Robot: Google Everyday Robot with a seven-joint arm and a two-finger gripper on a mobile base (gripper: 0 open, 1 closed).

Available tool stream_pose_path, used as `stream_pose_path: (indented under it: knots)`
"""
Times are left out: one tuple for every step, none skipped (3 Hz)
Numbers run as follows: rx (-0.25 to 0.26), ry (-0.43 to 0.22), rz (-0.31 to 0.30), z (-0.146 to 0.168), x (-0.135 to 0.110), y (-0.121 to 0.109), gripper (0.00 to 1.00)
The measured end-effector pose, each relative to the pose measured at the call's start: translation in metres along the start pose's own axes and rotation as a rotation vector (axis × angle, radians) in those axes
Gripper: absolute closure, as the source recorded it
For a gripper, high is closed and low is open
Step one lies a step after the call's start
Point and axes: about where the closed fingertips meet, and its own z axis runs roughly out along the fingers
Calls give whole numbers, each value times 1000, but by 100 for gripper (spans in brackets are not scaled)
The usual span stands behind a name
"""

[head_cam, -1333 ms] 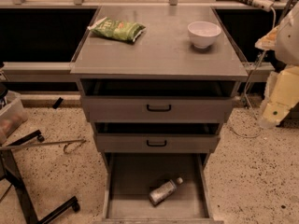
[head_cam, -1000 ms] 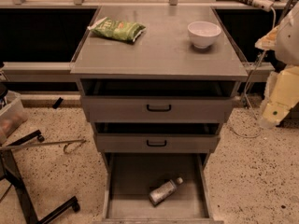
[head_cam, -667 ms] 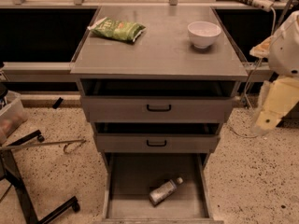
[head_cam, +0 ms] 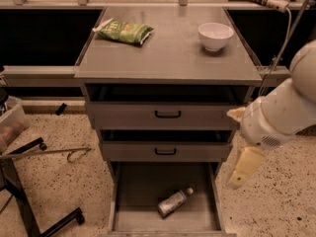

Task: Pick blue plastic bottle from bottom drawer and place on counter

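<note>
Your end effector (head_cam: 241, 171), the pale yellowish tip of the white arm, hangs pointing down at the right of the cabinet. It is level with the middle drawer, outside and above the right wall of the open tray, and it touches nothing. You cannot tell from this view whether it is spread or pressed together.

Your target, the small clear greyish plastic bottle with a white screw cap (head_cam: 174, 202), lies on its side on the floor of the lowest grey metal drawer (head_cam: 138, 191). It sits right of centre and near the front edge, with its cap angled up and to the right. It is the only thing in that tray, and the tray is pulled fully out.

By my reading, none of the task is done yet. The reach down, the grasp, the lift and the placement all remain.

Above it, the two grey drawers with black handles (head_cam: 168, 114) are pushed in, so you cannot see their contents.

On the flat grey metal desk (head_cam: 173, 53) on top, a green snack bag (head_cam: 123, 32) rests at the back left. A white round bowl (head_cam: 215, 36) stands at the back right and looks empty. A wide bare stretch between and in front of them looks fit for the placement.
</note>
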Motion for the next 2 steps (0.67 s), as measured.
stream_pose_path:
  knots:
    - [-34,-20,77,83,18,7,0]
    - [-35,-20,77,83,18,7,0]
